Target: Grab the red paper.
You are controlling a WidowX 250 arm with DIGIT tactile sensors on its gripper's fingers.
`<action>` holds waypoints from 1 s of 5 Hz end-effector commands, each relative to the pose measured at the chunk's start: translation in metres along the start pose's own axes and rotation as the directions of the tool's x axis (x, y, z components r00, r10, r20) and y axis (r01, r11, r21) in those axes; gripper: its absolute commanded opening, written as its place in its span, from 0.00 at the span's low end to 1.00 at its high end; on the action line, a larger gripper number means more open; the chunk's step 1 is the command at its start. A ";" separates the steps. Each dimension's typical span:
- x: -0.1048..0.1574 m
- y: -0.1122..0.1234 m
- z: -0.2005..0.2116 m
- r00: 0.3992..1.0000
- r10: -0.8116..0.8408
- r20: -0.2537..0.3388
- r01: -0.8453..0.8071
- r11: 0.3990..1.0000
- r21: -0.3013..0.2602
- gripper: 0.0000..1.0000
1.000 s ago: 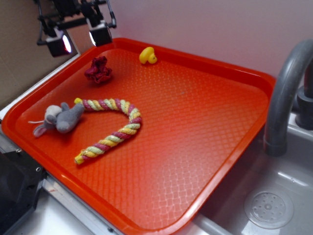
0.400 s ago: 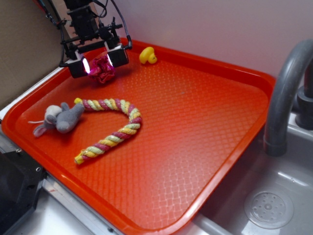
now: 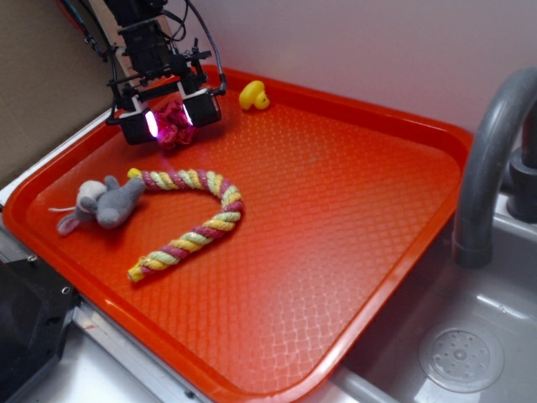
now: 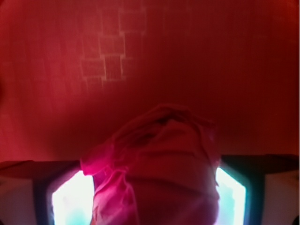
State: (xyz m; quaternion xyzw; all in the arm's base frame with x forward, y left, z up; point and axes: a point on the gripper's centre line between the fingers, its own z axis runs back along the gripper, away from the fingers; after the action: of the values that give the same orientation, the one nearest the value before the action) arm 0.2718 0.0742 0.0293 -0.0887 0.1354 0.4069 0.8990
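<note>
At the far left a grey mouse toy [image 3: 102, 204] lies on the orange tray [image 3: 352, 210]. Behind it, in the tray's back-left corner, the pincer [image 3: 171, 119] straddles the red paper [image 3: 172, 122], 1 finger on either side and pressed against it in the wrist view [image 4: 159, 168]. The striped rope [image 3: 195, 220] curves mid-tray, the yellow duck [image 3: 253, 95] sits near the back rim, and a grey faucet [image 3: 491, 159] stands rightmost.

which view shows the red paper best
The wrist view: the red paper fills the lower middle of the frame, its folds clear between the hand's fingers. The exterior view shows only a small crimson wad, partly hidden by the hand.
</note>
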 end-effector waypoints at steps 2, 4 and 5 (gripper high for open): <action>-0.005 0.000 0.021 0.969 -0.142 0.200 0.122 0.986 0.110 0.00; -0.032 -0.008 0.081 0.781 -0.611 0.128 0.602 0.791 0.109 0.00; -0.056 -0.015 0.096 0.695 -0.710 0.111 0.698 0.704 0.131 0.00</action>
State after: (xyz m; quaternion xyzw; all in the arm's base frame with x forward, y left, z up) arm 0.2620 0.0405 0.1199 -0.0751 0.0801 0.0415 0.9931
